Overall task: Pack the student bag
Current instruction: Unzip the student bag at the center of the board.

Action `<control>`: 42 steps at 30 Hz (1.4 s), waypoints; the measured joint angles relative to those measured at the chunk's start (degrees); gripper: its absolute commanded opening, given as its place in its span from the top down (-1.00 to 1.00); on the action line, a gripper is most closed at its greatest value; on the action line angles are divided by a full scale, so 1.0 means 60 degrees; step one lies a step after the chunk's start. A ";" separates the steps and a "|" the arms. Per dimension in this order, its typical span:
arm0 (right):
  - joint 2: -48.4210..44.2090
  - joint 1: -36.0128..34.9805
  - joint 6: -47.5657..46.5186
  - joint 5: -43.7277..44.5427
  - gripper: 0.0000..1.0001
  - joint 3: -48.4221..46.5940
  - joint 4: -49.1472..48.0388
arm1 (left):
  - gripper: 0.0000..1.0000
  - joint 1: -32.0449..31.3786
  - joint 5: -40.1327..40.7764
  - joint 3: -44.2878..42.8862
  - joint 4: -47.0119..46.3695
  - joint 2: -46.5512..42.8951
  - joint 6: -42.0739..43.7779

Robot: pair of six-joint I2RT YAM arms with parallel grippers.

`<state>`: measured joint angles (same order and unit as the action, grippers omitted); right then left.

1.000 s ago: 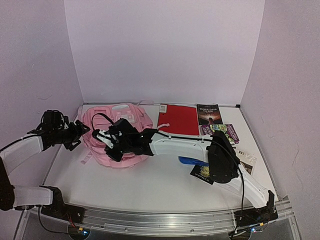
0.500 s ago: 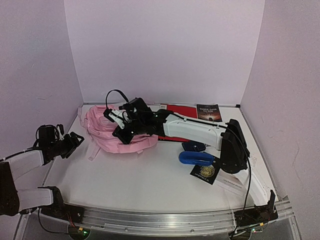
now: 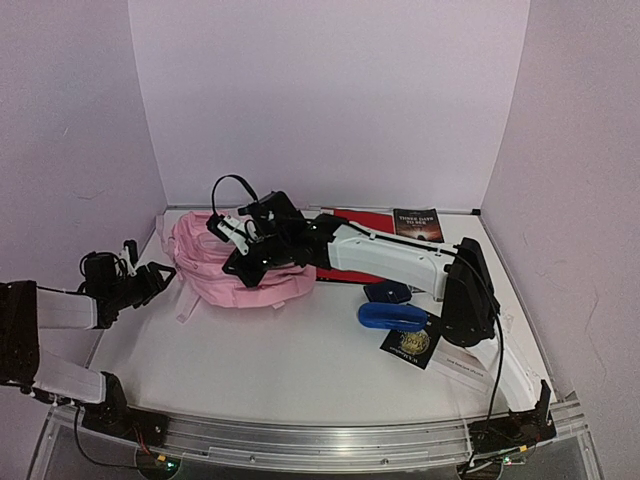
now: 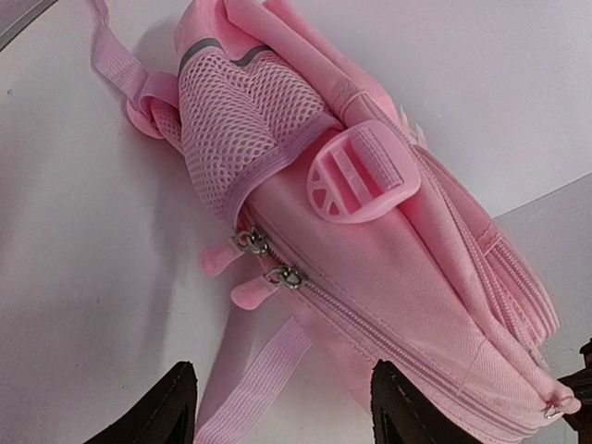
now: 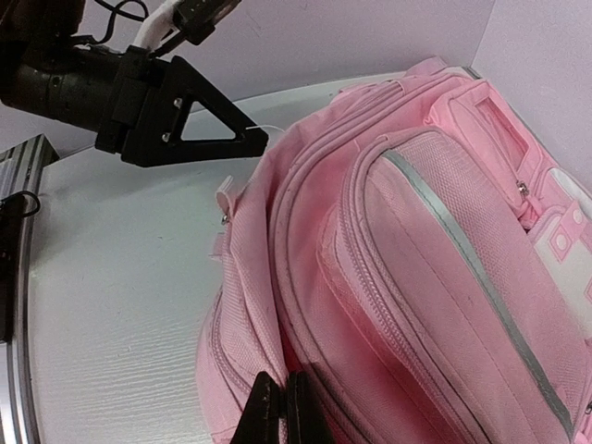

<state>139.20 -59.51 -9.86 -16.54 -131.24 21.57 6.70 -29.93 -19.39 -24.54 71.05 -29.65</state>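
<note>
The right tool point(image 5: 282, 398), clenched on the student bag point(image 5: 416, 277), is risking a thin-fabric slip while the left tool point(image 4: 285, 368) is hanging released.

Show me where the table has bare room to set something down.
Widest bare patch: the near middle of the table, bordered by the student bag, the left claw and the blue item. Crowded: the right side, with the blue item, a gold-sealed booklet and the right arm; a red folder and a book sit at the back.
</note>
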 measured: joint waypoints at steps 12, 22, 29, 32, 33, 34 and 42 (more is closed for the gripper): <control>-0.0358 0.0000 0.0276 -0.0492 1.00 0.0000 0.0338 | 0.03 0.0000 -0.1090 -0.0332 -0.1514 0.1677 0.0230; -0.0660 0.0011 0.0447 -0.0896 1.00 -0.0004 0.0538 | 0.05 0.0007 -0.1742 -0.0712 -0.2130 0.2367 0.0222; -0.0669 0.0022 0.0510 -0.1114 1.00 -0.0004 0.0672 | 0.09 0.0035 -0.2350 -0.0774 -0.2737 0.2894 0.0038; -0.0681 0.0022 0.0513 -0.1161 1.00 -0.0004 0.0711 | 0.16 0.0047 -0.2710 -0.0774 -0.3165 0.3131 -0.0149; -0.0684 0.0022 0.0513 -0.1166 1.00 -0.0011 0.0718 | 0.19 0.0047 -0.2815 -0.0774 -0.3285 0.3204 -0.0236; -0.0685 0.0022 0.0513 -0.1169 1.00 -0.0030 0.0738 | 0.21 0.0049 -0.2925 -0.0774 -0.3401 0.3270 -0.0313; -0.0733 0.0022 0.0506 -0.1165 1.00 -0.0093 0.0786 | 0.39 0.0058 -0.3442 -0.0757 -0.4008 0.3369 -0.0740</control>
<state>134.80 -59.37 -6.83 -23.53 -131.80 26.28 7.05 -50.58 -23.93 -48.58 91.26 -34.09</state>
